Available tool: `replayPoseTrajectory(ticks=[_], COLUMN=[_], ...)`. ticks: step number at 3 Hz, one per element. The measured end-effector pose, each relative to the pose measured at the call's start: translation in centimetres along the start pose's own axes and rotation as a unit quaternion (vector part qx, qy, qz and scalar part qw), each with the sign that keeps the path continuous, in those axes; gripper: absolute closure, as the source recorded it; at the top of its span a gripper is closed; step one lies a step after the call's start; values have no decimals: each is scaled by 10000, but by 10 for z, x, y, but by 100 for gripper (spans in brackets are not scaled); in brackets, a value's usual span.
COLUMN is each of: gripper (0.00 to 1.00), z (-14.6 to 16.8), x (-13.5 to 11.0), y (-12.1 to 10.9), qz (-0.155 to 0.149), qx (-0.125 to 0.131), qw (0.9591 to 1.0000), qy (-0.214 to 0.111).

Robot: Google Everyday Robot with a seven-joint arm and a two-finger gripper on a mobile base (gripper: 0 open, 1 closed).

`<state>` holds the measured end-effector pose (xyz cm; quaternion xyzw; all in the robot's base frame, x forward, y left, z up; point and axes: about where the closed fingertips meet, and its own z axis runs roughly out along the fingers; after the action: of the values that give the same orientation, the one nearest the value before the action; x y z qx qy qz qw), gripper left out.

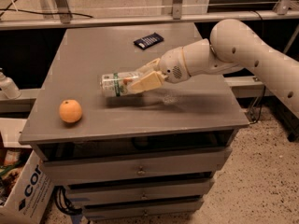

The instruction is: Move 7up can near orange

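One 7up can [113,84], sideways, clamped in the one end effector [138,77], right of and behind one orange [70,111] on the desk [88,50]; one dark packet [148,40] farther back.

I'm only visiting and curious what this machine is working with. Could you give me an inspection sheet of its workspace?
Surface: grey cabinet top, drawers below.
Job's things: silver-white aluminium drink can with green markings, held on its side; small round orange fruit near the front edge, apart from the can.
Clutter: flat dark packet at the back.
End effector: beige two-finger end effector shut on the can, over mid-table.
Cables: black cables under the cabinet.
Surroundings: white bottle and cardboard box beside the cabinet; speckled floor.
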<state>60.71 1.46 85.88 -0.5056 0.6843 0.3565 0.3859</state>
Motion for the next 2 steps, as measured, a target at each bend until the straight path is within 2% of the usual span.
replayPoseTrajectory(ticks=[2], gripper=[100], z=[19], x=[-1], y=[46], qz=[-218], qx=[-538], qw=[9981], qy=[189])
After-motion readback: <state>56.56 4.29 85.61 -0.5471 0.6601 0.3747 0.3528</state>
